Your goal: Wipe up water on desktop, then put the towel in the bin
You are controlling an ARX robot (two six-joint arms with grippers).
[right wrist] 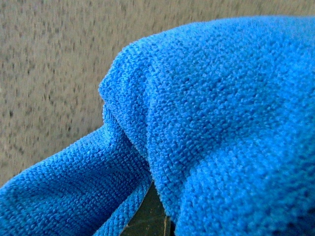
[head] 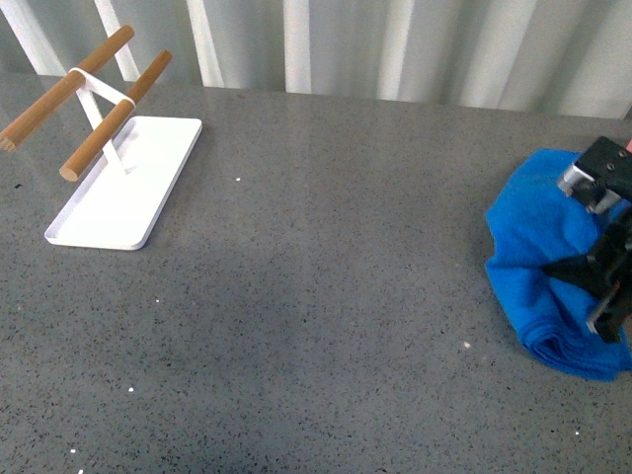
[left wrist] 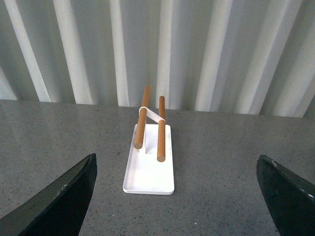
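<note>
The bright-blue towel [head: 538,267] lies bunched on the speckled dark-grey desktop [head: 316,296] at the far right. My right gripper [head: 585,273] is shut on its right part. In the right wrist view the towel [right wrist: 206,123] fills nearly everything and hides the fingers, with blurred desktop [right wrist: 49,59] beyond it. My left gripper [left wrist: 176,162] is open with nothing between its dark fingers [left wrist: 64,199], hovering over the desktop [left wrist: 221,196]; it does not show in the front view. Of the bin, only a tiny salmon-pink sliver [head: 628,145] shows at the right edge.
A flat white tray [head: 128,188] with two wooden rods [head: 114,114] on a white stand sits at the back left, and the tray [left wrist: 147,177] also lies straight ahead of the left gripper. A ribbed pale wall [head: 395,39] runs along the desktop's far edge.
</note>
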